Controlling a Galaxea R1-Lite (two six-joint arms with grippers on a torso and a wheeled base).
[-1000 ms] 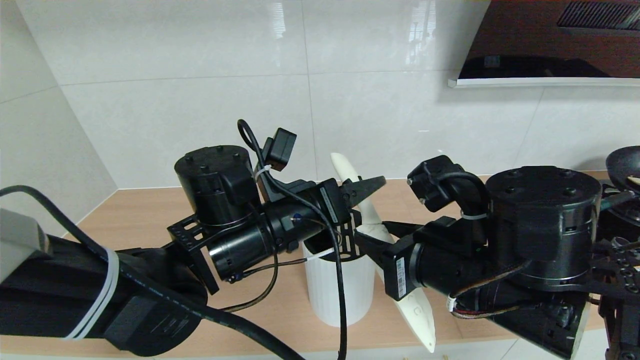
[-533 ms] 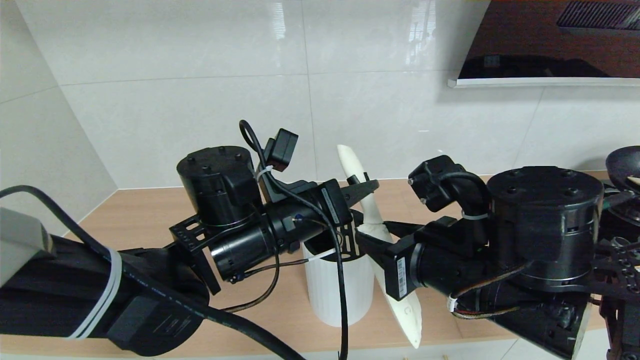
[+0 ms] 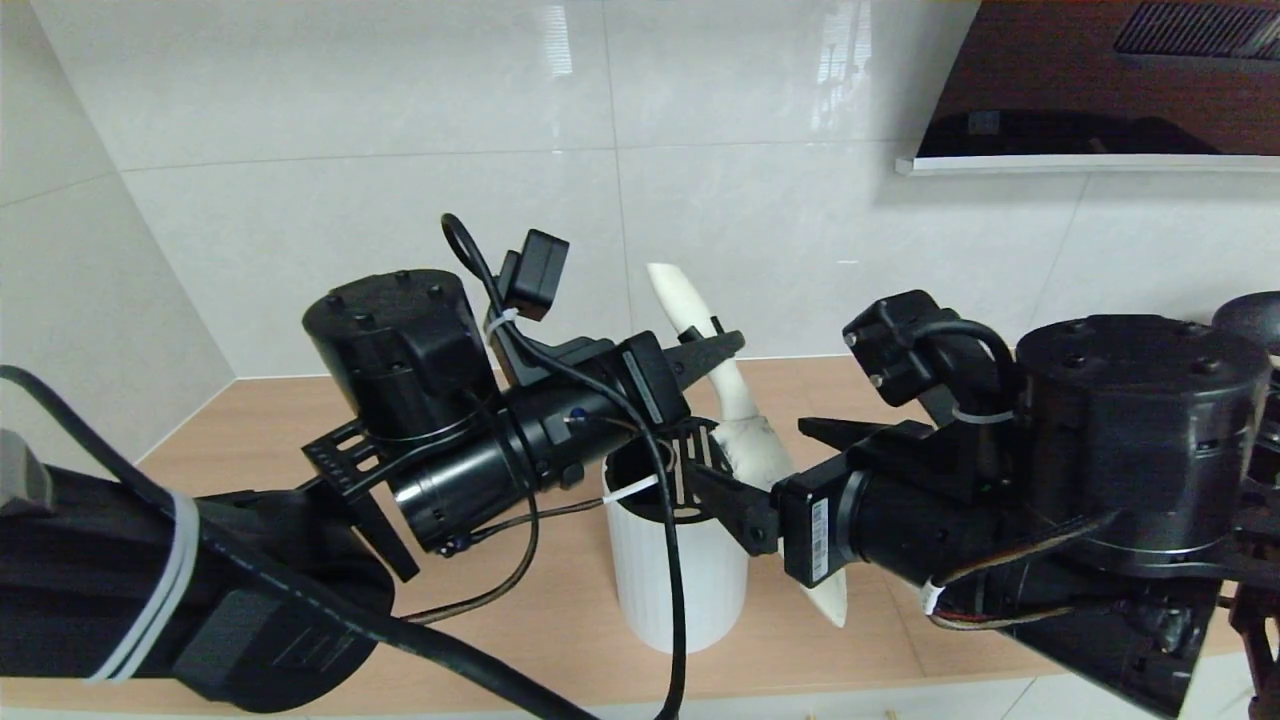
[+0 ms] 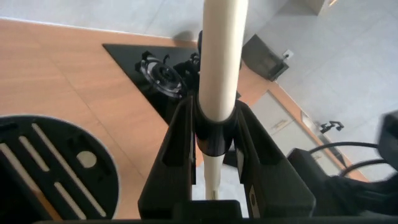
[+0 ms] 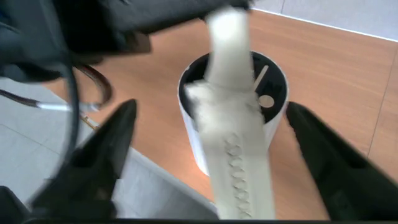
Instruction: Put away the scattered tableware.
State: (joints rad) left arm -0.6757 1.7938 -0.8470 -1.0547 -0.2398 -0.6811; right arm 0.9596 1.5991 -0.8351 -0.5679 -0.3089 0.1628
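Cream utensil is off the surface, tilted: thin handle end up toward the wall, broad end low, just beside the white holder on its right side. We can't tell if it touches the holder.

L hand is clamped on the handle. In L wrist view the handle runs straight between the two fingers, pinched at the dark collar.

R hand is spread wide, one finger either side of the utensil's broad part, not touching it. R wrist view shows both fingers well apart, w/ the utensil between them and the holder behind it.

Holder stands upright on the wood surface, near its front edge. It has a black slotted insert on top.

Stove is set into the surface farther along. Hood is on the tiled wall, upper right.
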